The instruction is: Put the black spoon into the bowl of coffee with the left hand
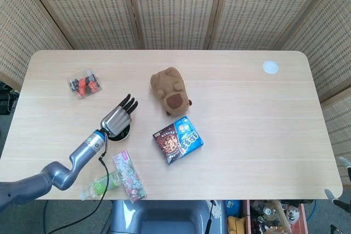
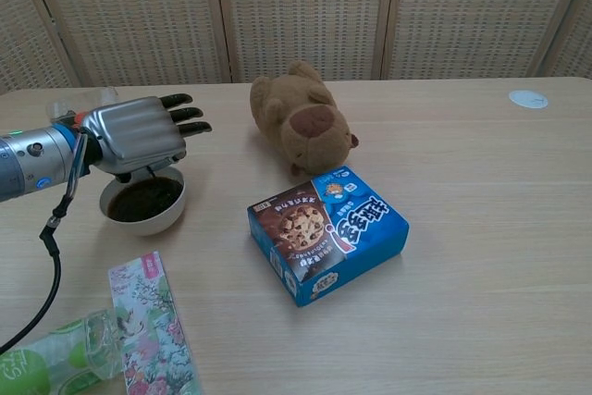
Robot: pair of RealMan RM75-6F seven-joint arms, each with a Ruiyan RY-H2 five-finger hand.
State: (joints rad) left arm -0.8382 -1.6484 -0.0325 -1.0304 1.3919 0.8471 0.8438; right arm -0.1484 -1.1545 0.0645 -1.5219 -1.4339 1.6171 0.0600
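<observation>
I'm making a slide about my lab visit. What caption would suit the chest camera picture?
Robot's left hand hovers over a white bowl of coffee, a thin black spoon hanging beneath it.

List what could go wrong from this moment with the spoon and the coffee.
1. The left hand hovers low over the bowl of coffee; a dip or sideways nudge could tip the bowl and spill coffee onto the table.
2. Only a thin dark piece, probably the black spoon, shows beneath the hand, so the grip is hard to judge; a poor release might splash or drop it outside the bowl.
3. Spilled coffee could reach the floral packet nearby.
</observation>
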